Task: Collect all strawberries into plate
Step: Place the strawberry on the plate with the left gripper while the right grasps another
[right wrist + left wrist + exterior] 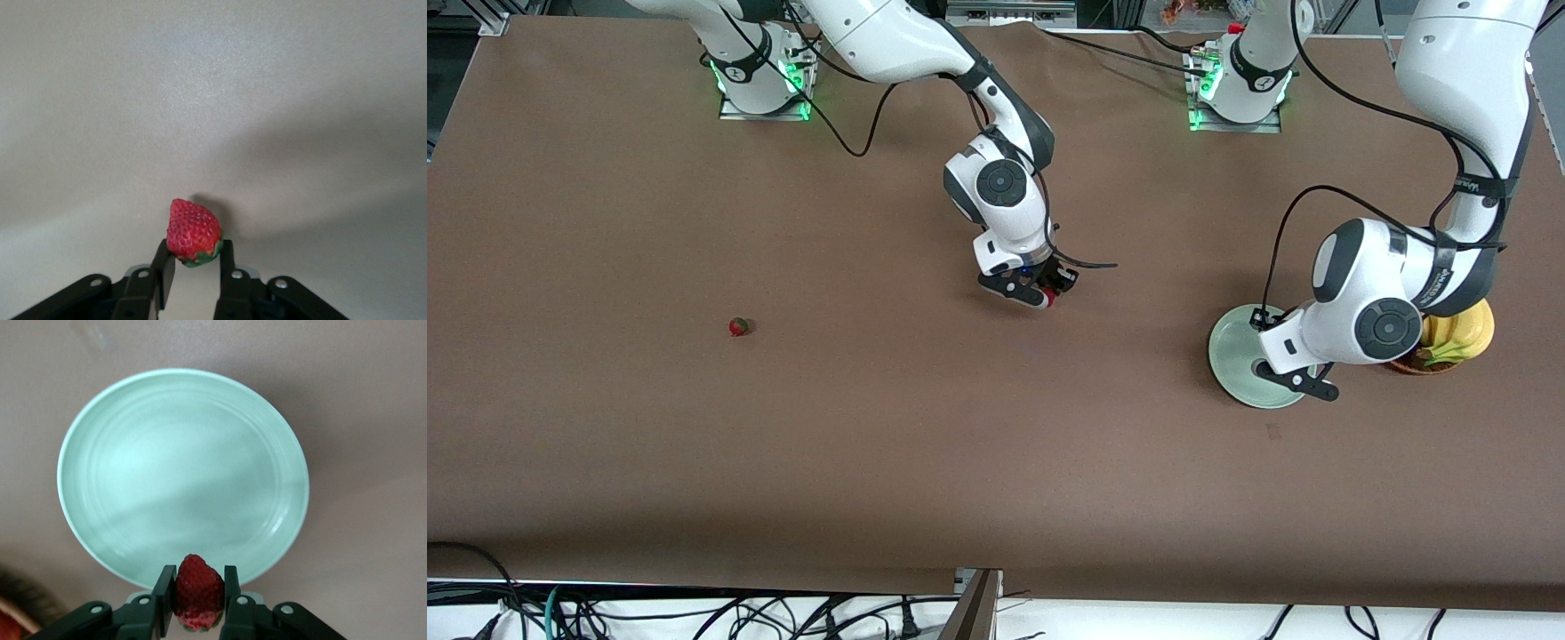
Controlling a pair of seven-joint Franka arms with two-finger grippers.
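The left gripper hangs over the round, shallow, pale mint-green plate, its fingers pinching a small red strawberry — held there, by my reading, to be dropped in. The plate itself is empty. The right gripper hangs low over the bare brown tabletop mid-table, clamped on a second strawberry with a green leafy top; whether that berry touches the table I cannot tell. A third strawberry lies toward the right arm's end — uncollected.
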